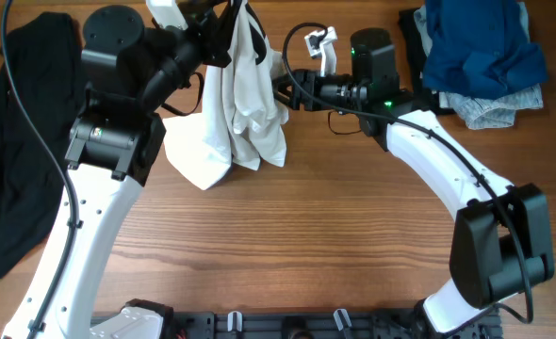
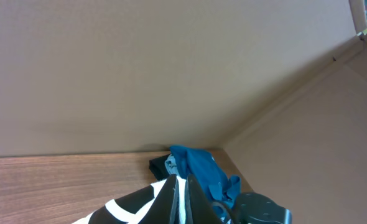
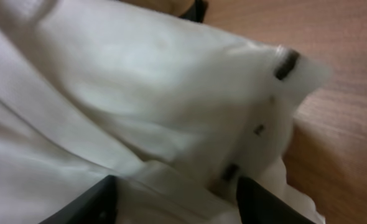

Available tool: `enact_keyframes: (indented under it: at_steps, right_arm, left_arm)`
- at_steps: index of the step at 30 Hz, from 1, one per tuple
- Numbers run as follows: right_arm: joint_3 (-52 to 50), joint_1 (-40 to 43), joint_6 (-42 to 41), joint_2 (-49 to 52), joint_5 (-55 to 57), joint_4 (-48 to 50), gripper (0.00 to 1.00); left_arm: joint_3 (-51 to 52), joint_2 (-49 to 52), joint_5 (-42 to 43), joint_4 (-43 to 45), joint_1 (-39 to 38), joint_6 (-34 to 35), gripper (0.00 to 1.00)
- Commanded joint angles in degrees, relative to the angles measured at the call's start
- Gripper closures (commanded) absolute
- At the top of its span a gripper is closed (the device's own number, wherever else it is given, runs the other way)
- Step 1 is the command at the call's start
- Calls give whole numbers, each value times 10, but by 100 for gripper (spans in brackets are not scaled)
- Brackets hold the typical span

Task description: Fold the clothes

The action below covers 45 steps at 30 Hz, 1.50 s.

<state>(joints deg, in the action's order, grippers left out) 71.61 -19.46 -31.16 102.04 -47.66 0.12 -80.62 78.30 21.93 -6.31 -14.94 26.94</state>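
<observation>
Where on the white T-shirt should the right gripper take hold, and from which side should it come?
The free right edge of the white T-shirt, coming from the right. Its top is bunched at the left gripper and the cloth trails toward the front, so this edge faces the open right gripper.

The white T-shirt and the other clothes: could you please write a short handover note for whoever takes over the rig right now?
Left gripper: shut on the white T-shirt, holding it bunched above the table.
Right gripper: fingers open, pushed against the shirt's fabric, not gripping yet.
Black garment lies loose at the left edge; dark blue garment sits on a pale garment at the far right corner.
Done: the far right stack is folded.
Left: spread the shirt flat, fold it, then do the black garment.
</observation>
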Motion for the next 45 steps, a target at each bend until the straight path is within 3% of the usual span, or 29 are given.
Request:
enact_keyframes:
  at_steps: [1, 2, 3, 5, 7, 8, 10, 13, 22, 28, 29, 31, 34, 36, 41, 45]
  right_arm:
    - [0, -1, -22, 10, -20, 28, 62]
    - [0, -1, -22, 10, -19, 31, 75]
    - [0, 0, -22, 10, -12, 32, 78]
    - [0, 4, -22, 10, 16, 20, 77]
    - [0, 10, -18, 10, 54, 2, 63]
    - [0, 14, -15, 10, 80, -10, 46]
    - [0, 18, 2, 16, 94, -13, 33]
    - [0, 19, 3, 36, 89, 6, 30]
    - [0, 19, -70, 109, -51, 211, 33]
    - [0, 19, -184, 109, -164, 423, 30]
    - [0, 19, -196, 109, -177, 437, 31]
    - [0, 19, -202, 109, -194, 446, 43]
    - [0, 21, -203, 109, -204, 449, 84]
    - [0, 26, -202, 109, -204, 449, 94]
    - [0, 59, -173, 109, -210, 415, 96]
    - [0, 86, -109, 101, -198, 317, 96]
  left_arm:
    - [-8, -7, -10, 7, -2, 5, 96]
    - [-8, -7, -10, 7, -2, 5, 96]
    - [-9, -7, -10, 7, -2, 5, 96]
    - [-8, -7, -21, 7, -2, 5, 96]
    - [-8, -7, -25, 7, -2, 5, 96]
    - [-9, -7, -25, 7, -2, 5, 96]
    - [-8, -7, -25, 7, -2, 5, 96]
    - [-8, -7, -25, 7, -2, 5, 96]
    - [-8, -7, -25, 5, -2, 5, 96]
    - [-8, -7, -25, 0, -2, 5, 96]
    - [-8, -7, -25, 0, -2, 5, 96]
    - [-8, -7, -25, 0, -2, 5, 96]
    - [-8, -7, -25, -2, -2, 5, 96]
    - [-8, -7, -29, -7, -2, 3, 96]
    - [-8, -4, -68, -34, -2, -14, 96]
    - [-8, 18, -70, -18, -4, -14, 96]
